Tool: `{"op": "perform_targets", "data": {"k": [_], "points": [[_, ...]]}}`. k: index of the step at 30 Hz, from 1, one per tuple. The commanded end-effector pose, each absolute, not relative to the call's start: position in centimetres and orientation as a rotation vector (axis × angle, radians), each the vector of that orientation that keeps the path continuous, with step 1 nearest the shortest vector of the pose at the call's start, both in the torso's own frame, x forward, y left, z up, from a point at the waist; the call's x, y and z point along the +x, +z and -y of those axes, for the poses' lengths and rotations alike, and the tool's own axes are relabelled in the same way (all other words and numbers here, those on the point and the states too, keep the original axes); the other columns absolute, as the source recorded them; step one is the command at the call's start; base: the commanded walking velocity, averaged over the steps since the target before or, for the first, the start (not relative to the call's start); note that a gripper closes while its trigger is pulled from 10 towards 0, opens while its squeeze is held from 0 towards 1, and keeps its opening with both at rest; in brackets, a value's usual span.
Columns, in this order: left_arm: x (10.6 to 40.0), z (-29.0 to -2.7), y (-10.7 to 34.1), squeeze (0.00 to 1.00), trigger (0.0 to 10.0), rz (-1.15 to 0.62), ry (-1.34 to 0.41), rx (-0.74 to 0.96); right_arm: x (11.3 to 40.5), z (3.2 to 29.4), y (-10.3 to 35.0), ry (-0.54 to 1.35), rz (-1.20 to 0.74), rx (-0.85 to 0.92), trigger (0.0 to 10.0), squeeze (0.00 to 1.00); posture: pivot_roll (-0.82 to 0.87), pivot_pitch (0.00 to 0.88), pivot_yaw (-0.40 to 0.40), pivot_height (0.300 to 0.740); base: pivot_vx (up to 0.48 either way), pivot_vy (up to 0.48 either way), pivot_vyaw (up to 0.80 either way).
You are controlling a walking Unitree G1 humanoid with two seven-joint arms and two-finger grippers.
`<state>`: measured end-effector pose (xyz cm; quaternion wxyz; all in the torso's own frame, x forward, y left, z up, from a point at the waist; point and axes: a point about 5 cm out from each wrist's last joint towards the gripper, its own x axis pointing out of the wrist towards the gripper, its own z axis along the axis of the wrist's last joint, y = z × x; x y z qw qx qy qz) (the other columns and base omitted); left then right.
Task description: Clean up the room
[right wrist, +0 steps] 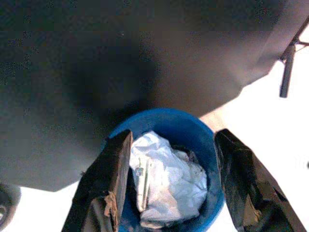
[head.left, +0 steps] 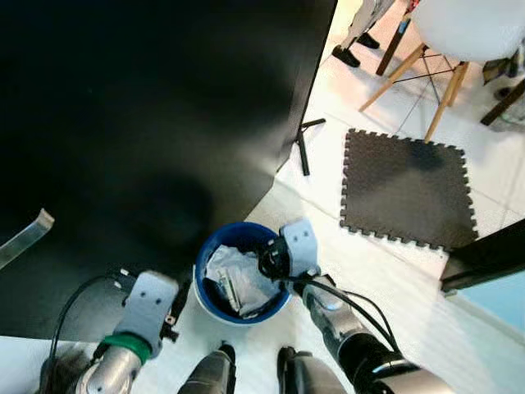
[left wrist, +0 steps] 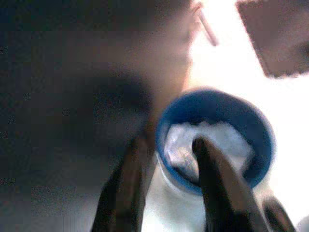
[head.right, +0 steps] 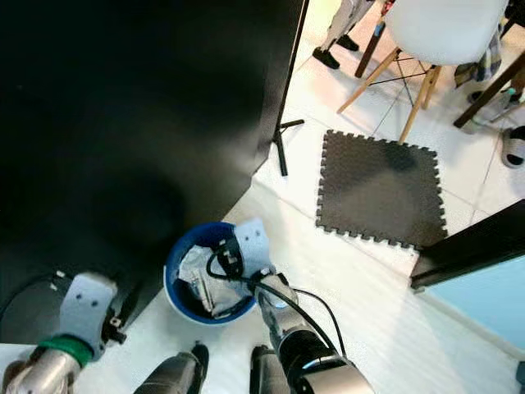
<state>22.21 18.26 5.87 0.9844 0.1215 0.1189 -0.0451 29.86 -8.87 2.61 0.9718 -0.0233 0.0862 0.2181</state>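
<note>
Standing on white floor (head.left: 410, 304), blue bin (head.left: 215, 246) beside black backdrop (head.left: 148, 123).

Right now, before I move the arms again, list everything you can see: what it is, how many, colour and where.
Round blue plastic bin: one, blue, on the white floor at the black sheet's edge, between both grippers.
Crumpled white paper waste: one heap, white, inside the bin.
Large black backdrop sheet: one, black, spread over the left of the scene.
Dark grey interlocking foam mat: one, grey, on the floor to the right.
White shell chair with wooden legs: one, beyond the mat.
Person's feet in dark shoes: far side, beside the chair.
Left gripper: fingers open, to the left of the bin.
Right gripper: fingers open, above the bin.
</note>
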Motion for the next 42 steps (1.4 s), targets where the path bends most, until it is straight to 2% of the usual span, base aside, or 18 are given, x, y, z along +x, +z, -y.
{"op": "perform_targets", "data": {"k": [1,2,6,9,12,19,22,34,42], "points": [[21.7,-18.6,3.4,0.0,10.0,-0.364,-0.056,0.225,28.1,9.8,0.8,0.428,-0.225,-0.058,10.0,0.0,0.07,0.114,0.002,0.72,0.0,0.0,0.0],[21.7,-18.6,3.4,0.0,10.0,-0.364,-0.056,0.225,28.1,9.8,0.8,0.428,-0.225,-0.058,10.0,0.0,0.07,0.114,0.002,0.72,0.0,0.0,0.0],[23.1,-18.2,1.8,0.0,10.0,-0.401,-0.121,0.28,26.6,13.0,-0.6,0.297,-0.261,-0.075,10.0,0.0,0.01,0.036,0.014,0.72,0.0,0.0,0.0],[23.6,-18.1,1.3,0.0,10.0,-0.412,-0.148,0.296,26.6,14.4,-0.9,0.214,-0.283,-0.066,10.0,0.0,-0.01,0.018,0.027,0.72,0.0,0.0,0.0],[24.2,-18.0,1.2,0.0,10.0,-0.407,-0.148,0.297,26.8,14.9,-0.7,0.178,-0.285,-0.054,10.0,0.0,-0.03,0.0,0.043,0.72,0.0,0.0,0.0],[27.2,-17.3,2.6,0.0,10.0,-0.322,-0.099,0.275,28.4,14.2,0.8,0.21,-0.228,-0.038,10.0,0.0,-0.06,0.0,0.058,0.72,0.0,0.0,0.0],[27.5,-17.3,2.6,0.0,10.0,-0.307,-0.072,0.271,28.5,13.8,1.1,0.236,-0.211,-0.04,10.0,0.0,-0.05,0.0,0.05,0.72,0.0,0.0,0.0],[27.1,-17.3,2.1,0.0,10.0,-0.29,-0.003,0.244,28.5,12.0,1.5,0.332,-0.177,-0.012,10.0,0.0,-0.02,0.0,0.027,0.72,0.0,0.0,0.0],[26.7,-17.6,1.7,0.0,10.0,-0.293,0.02,0.234,28.4,11.7,1.4,0.342,-0.186,-0.016,10.0,0.0,-0.01,0.0,0.02,0.72,0.0,0.0,0.0]]}}
